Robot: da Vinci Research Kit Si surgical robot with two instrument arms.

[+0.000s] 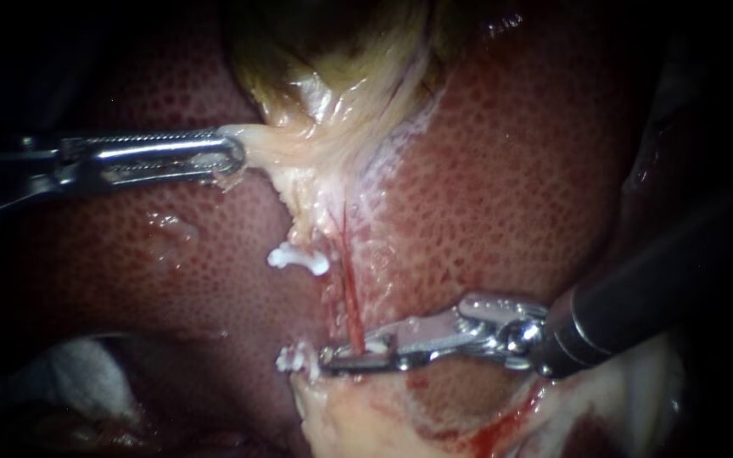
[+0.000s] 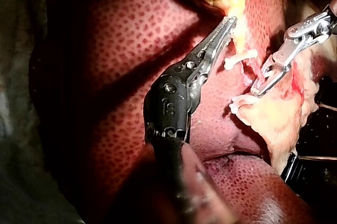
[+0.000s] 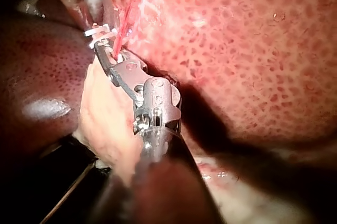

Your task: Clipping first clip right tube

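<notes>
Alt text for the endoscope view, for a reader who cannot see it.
The right instrument is shut across a thin red tube on the liver. The left instrument grips pale tissue below the gallbladder. A white clip lies left of the tube, another at the right instrument's tip.

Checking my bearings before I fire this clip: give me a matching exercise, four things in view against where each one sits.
Things:
1. left tool
2. right tool
3. upper white clip
4. red tube

Places:
A. runs down the pale tissue and in between a tool's jaws
B. jaws shut on pale gallbladder tissue
C. sits beside the red tube, clear of both tools
D. jaws shut across the red tube, next to the lower white clip

Pairs: 1-B, 2-D, 3-C, 4-A.
</notes>
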